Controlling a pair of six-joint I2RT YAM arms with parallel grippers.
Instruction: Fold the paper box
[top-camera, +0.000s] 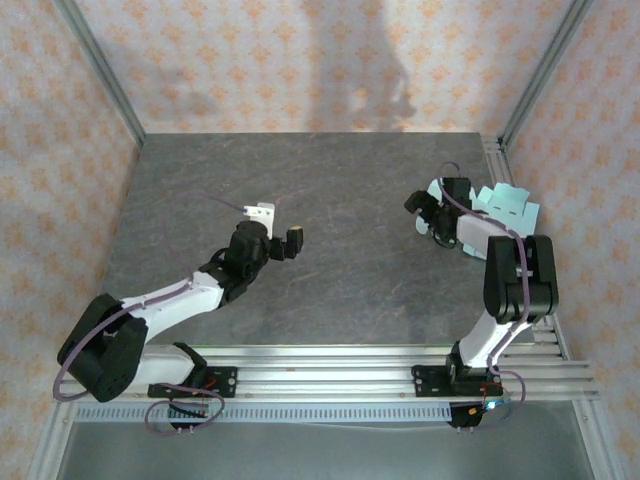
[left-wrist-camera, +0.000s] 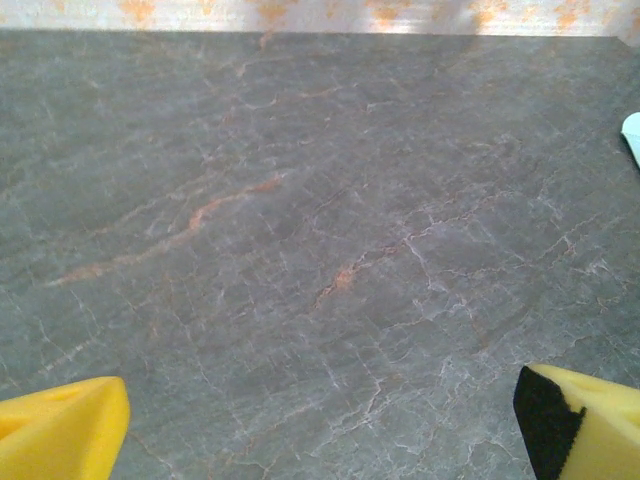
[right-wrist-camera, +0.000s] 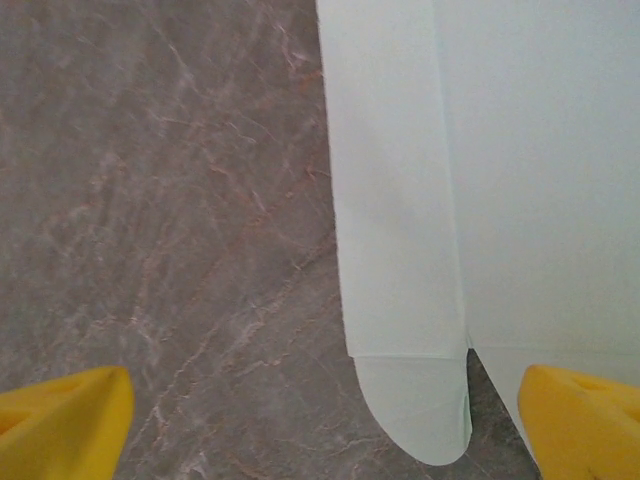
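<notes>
So the right tool (right-wrist-camera: 322, 430) is spread wide, gripping nothing, over the pale mint-blue flat die-cut card paper box (right-wrist-camera: 520, 180), its rounded tab (right-wrist-camera: 415, 410) pointing back at the tool. The sheet lies flat by the right edge of the dark grey marbled tabletop (top-camera: 340, 190), long axis roughly left-right. The left tool (top-camera: 279, 226) is open too, well apart.

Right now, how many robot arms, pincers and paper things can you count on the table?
Robot arms: 2, the left arm and the right arm
Pincers: 2, the left pincer and the right pincer, both open
Paper things: 1, the paper box, a flat pale mint-blue sheet
Total: 5
</notes>
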